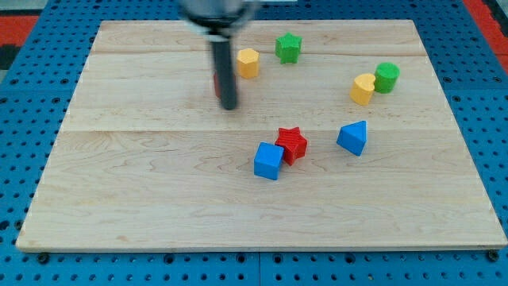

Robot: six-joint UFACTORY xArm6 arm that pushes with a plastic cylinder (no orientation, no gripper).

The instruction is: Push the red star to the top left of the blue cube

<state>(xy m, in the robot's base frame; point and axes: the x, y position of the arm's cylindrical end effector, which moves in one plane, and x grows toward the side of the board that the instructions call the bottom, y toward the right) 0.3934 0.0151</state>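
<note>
The red star (292, 144) lies near the middle of the wooden board (143, 199), touching the upper right side of the blue cube (268, 161). My tip (228, 106) rests on the board up and to the left of both, well apart from them. The rod rises blurred toward the view's top. A sliver of a red block (216, 83) shows just behind the rod's left edge; its shape is hidden.
A blue triangular block (353, 137) lies right of the star. A yellow block (248, 62) and a green star (289, 48) sit near the top centre. A yellow block (363, 89) and a green cylinder (386, 77) sit at the upper right.
</note>
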